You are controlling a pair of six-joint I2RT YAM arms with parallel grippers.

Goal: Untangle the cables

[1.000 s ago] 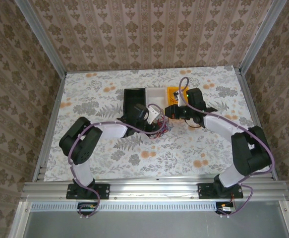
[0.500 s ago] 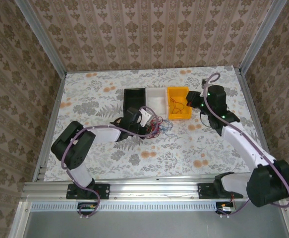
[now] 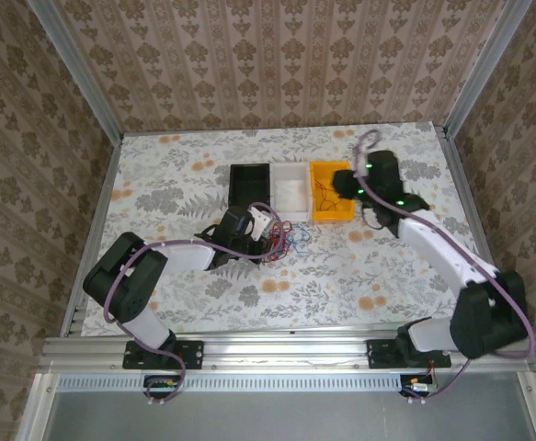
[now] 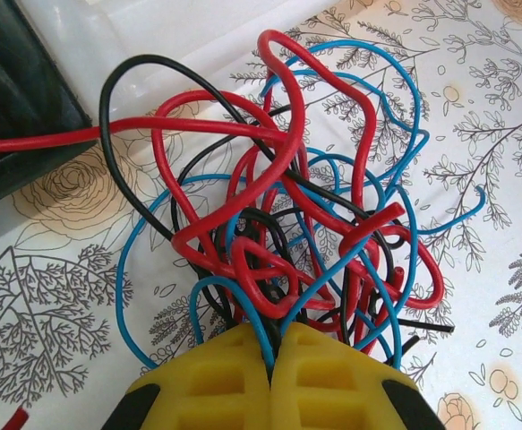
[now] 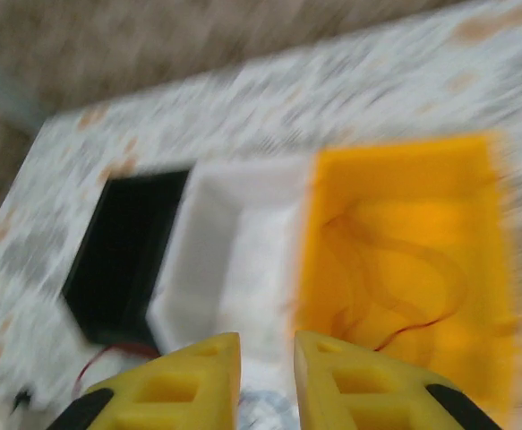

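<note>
At the far left of the row stands the black bin (image 3: pixel 248 188). One red strand (image 4: pixel 37 141) from the cables (image 4: pixel 305 233) runs over its corner, and we judge it the first thing that could catch if the bundle is dragged away. Just right of it, the left gripper (image 4: pixel 272 342) is clenched on the near edge of the tangle. A blue and a dark wire run in between its yellow pads, and we cannot tell how many strands it really pinches. The cables lie on the table (image 3: pixel 387 266) as one loose knot of red, blue and dark loops, just in front of the white bin (image 3: pixel 289 188) and close to its wall. The risk we see is plain. A pull from a pinch on more than one strand would haul the whole knot along the table, or draw the loops tighter, instead of sliding one wire free, since nothing holds the other side down. A lift could also swing loose ends into the white bin. Further right, the orange bin (image 3: pixel 331 204) already holds a red cable (image 5: pixel 404 296) curled on its floor. The right gripper (image 5: pixel 268 348) hangs above that bin with its jaws slightly parted and nothing between them. It is well apart from the tangle, so it offers no counter-hold. The bins' walls don't stand between it and the knot on a straight path.
</note>
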